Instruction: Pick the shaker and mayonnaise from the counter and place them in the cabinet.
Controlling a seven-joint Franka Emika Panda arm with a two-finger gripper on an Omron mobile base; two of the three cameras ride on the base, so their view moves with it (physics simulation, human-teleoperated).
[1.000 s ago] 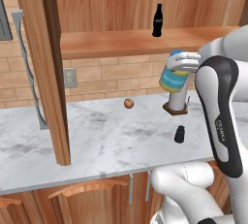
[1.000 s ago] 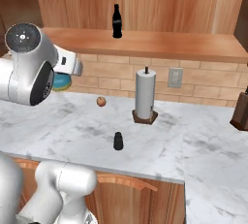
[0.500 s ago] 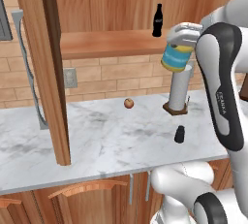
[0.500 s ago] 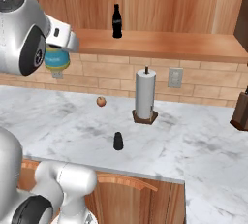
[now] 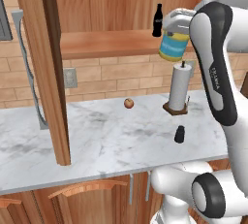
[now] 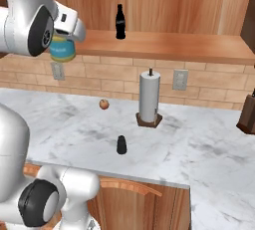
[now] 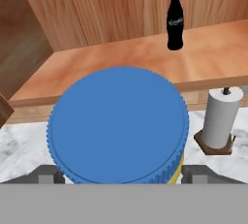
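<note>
The mayonnaise [image 5: 173,49] is a blue-lidded jar with yellow and blue bands. It hangs in the air level with the front edge of the cabinet shelf [image 5: 106,43], right of the cola bottle. My gripper [image 5: 175,30] is shut on it from above. In the right base view the jar [image 6: 62,51] sits under the gripper [image 6: 65,34], in front of the left part of the shelf [image 6: 189,46]. In the hand view its blue lid [image 7: 118,123] lies between my fingers [image 7: 48,173]. The small black shaker [image 5: 179,134] [image 6: 121,145] stands alone on the counter [image 5: 106,140] near the front edge.
A black cola bottle [image 5: 157,20] [image 7: 175,19] stands on the shelf. A paper-towel roll [image 5: 178,88] [image 6: 149,98] stands on the counter below the jar. A small orange fruit [image 5: 129,103] lies by the wall. An upright wooden panel [image 5: 46,68] rises at the left, and a knife block [image 6: 247,114] stands far right.
The arm has lifted the jar from just above the paper-towel roll up to shelf height. The shaker and the other things have stayed put.
</note>
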